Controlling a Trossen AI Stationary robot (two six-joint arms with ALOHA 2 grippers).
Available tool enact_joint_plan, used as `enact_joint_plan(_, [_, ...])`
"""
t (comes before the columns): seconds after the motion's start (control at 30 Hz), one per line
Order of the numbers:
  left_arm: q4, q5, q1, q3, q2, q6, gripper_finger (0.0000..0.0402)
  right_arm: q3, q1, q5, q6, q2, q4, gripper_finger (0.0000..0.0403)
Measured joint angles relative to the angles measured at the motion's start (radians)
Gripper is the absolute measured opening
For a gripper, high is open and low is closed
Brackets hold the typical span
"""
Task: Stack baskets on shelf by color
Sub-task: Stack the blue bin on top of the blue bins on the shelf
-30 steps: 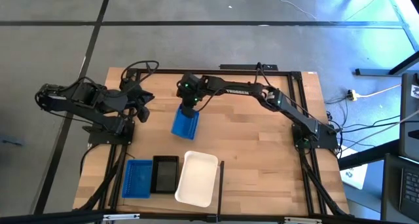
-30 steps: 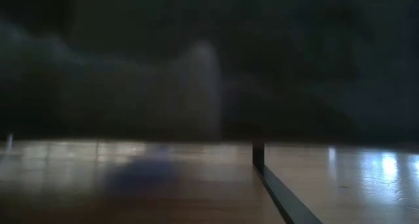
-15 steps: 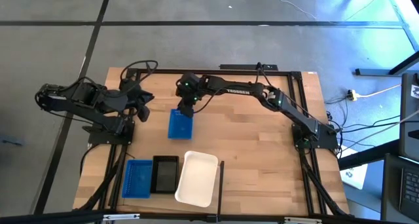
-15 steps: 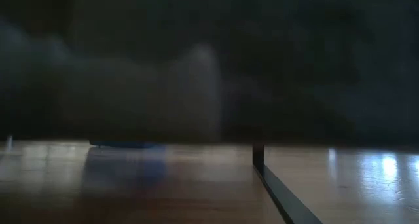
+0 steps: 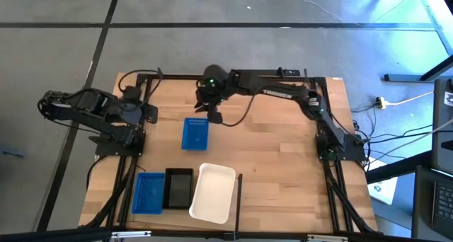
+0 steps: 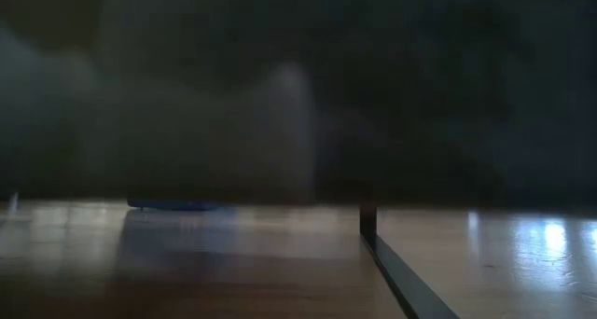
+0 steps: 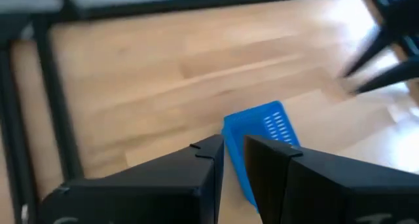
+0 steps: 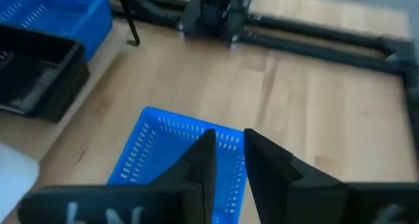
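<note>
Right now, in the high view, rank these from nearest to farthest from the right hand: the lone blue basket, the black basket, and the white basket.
Measured from the right hand:
1. Lone blue basket, just below the hand, mid-board.
2. Black basket, in the front row, between the blue stack and the white one.
3. White basket, at that row's right end; too close to the black one to rank firmly.

Two blue baskets: one (image 5: 195,133) mid-frame, one (image 5: 148,192) lower left. One black basket (image 5: 178,188) and one white basket (image 5: 212,193) sit there too.
</note>
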Motion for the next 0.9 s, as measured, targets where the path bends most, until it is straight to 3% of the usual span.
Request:
enact_joint_plan(0.37, [-0.037,0.028,0.0,0.0,0.028,-0.25,0.005,0.0,-0.002,0.039,-0.056,-0.175,-0.038,0.0077])
enact_joint_plan(0.63, [-0.037,0.185,0.045,0.0,0.107,-0.358,0.005,0.0,-0.011,0.053,-0.102,-0.296,-0.094,0.0077])
enact_joint_plan(0.9, [-0.037,0.347,0.208,0.0,0.199,-0.296,0.005,0.0,-0.025,0.056,-0.105,-0.396,-0.17,0.0077])
